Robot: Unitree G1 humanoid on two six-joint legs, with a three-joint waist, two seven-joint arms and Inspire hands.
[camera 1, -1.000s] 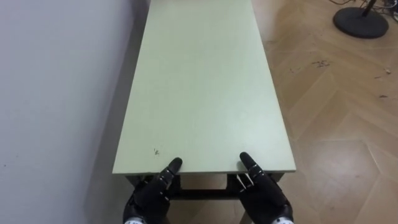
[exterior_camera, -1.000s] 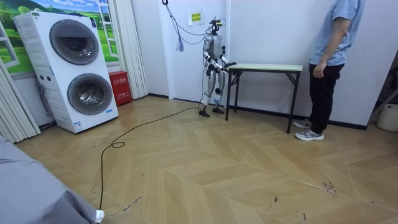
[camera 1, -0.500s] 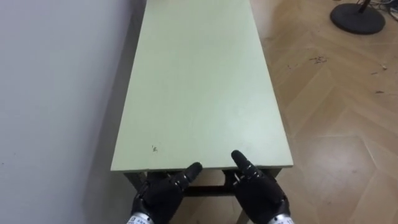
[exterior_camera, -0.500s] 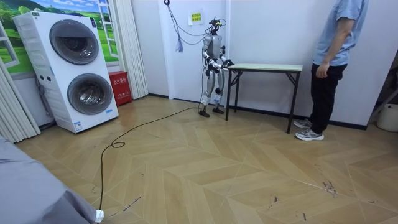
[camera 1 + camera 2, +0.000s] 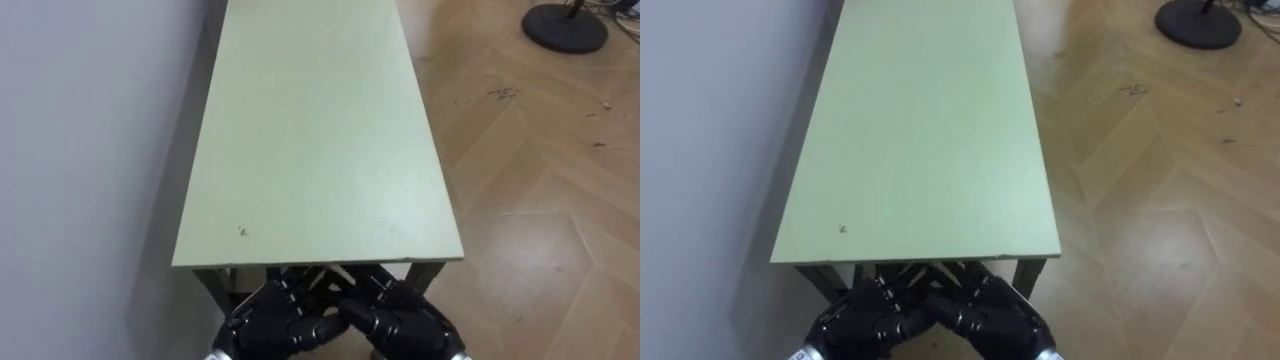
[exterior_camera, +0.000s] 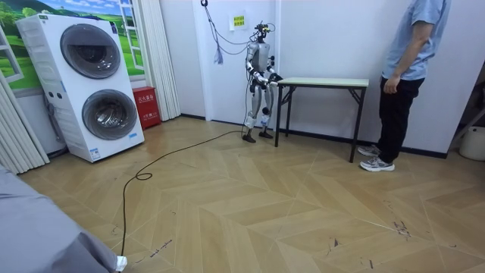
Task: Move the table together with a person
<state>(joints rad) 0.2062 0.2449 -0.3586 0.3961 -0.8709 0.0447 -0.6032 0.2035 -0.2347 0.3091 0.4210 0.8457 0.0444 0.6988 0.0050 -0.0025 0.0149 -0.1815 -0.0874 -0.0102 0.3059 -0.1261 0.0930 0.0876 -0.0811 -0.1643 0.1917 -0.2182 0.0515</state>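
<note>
Pale-green laminate table (image 5: 312, 140) along wall (image 5: 80, 150), 6 to 12 o'clock. Left hand (image 5: 268, 322) and right hand (image 5: 402, 322) beneath near end, 6 o'clock; grip not discernible. Likely rigid, moderately heavy: lift under end frame.

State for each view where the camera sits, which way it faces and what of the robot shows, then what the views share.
Left eye view: on the robot's head, looking down along the table from its near end; left hand and right hand at that edge.
Right eye view: beside it on the head, same downward look, same two hands.
Room view: across the room, facing the wall; whole robot at one table end, a person by the other.
Shared: all three show the table.
</note>
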